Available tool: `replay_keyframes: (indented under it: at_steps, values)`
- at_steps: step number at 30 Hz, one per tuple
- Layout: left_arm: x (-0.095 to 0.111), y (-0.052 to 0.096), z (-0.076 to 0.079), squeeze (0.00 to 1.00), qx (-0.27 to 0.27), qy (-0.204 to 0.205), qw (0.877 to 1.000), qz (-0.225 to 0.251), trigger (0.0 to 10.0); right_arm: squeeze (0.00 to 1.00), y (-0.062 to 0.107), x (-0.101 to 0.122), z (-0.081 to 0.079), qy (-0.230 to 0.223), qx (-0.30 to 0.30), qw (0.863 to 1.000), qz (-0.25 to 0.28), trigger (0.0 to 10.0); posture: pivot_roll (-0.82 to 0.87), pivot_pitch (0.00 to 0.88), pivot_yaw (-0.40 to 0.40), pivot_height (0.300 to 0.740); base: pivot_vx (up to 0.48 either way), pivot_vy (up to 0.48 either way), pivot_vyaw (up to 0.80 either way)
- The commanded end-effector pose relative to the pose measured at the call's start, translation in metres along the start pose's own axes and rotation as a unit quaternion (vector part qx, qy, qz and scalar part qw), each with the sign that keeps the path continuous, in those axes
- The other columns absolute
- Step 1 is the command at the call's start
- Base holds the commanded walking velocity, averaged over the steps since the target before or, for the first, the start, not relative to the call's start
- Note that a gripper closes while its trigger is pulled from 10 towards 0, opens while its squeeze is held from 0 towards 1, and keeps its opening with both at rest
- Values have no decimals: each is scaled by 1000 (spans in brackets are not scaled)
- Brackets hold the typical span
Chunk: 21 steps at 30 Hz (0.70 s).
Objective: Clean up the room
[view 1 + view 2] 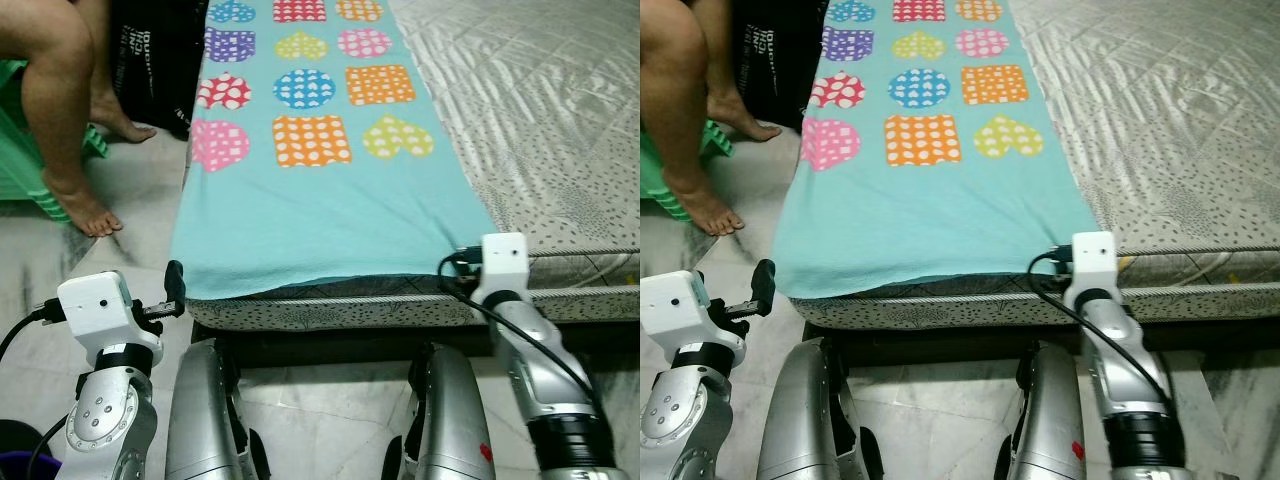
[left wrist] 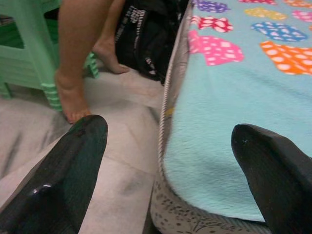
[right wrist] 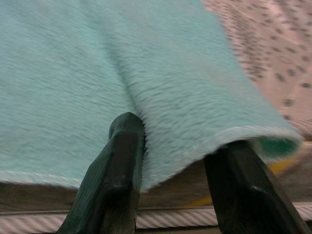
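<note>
Right wrist view shows the right gripper [image 3: 187,161] pinching the near right corner of a fuzzy turquoise fleece blanket [image 1: 320,215], which lies flat along the mattress [image 1: 545,130] of dotted quilting. The left gripper [image 2: 168,161], fingers spread, hovers at the blanket's near left corner.

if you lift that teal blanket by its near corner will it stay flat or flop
Probably flop: the blanket already folds softly around the right end effector. Its fleecy pile suggests it's light and grips rather than slips. Lying lengthwise along the mattress, most would likely drag behind.
</note>
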<state>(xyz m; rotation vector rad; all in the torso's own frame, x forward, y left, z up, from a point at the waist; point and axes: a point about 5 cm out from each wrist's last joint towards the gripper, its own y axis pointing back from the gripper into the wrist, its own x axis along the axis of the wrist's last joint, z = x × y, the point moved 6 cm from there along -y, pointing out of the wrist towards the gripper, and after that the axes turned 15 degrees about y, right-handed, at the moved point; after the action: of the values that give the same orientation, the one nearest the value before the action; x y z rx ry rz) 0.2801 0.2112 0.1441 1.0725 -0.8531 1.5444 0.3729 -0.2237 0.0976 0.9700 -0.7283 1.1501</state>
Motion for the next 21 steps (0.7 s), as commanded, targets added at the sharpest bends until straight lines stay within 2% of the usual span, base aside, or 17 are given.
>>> replay_keyframes:
  at_steps: [1,8,9,16,17,18,20,21]
  values:
    - [-2,1,-6,0,8,-3,1000,-6,10000,0,7,-35,15,8,-24,998,-62,10000,-35,166,14,448,0,0,0]
    - [-4,1,-9,0,11,-4,1000,-11,10000,0,35,-58,16,16,-13,996,-89,10000,-55,164,17,448,0,0,0]
    - [-4,1,-9,0,10,-5,1000,-13,10000,0,45,-66,14,9,-8,995,-98,10000,-58,164,18,448,0,0,0]
    - [-7,-1,-8,0,6,-2,1000,-18,10000,0,75,-75,-2,-20,23,994,-102,10000,-86,163,27,448,0,0,0]
    - [-8,-2,-7,0,5,-1,1000,-19,10000,365,78,-76,-3,-22,22,994,-102,10000,-86,163,27,448,0,0,0]
    - [-8,-4,-5,0,2,2,1000,-18,10000,1000,80,-72,-1,-24,17,995,-94,10000,-99,157,32,448,0,0,0]
    - [-8,-5,-4,0,1,3,1000,-17,10000,1000,80,-69,0,-25,13,996,-87,10000,-99,157,32,448,0,0,0]
    - [-7,-7,0,0,-5,4,1000,-14,10000,1000,76,-58,4,-27,5,998,-64,10000,-99,157,32,448,0,0,0]
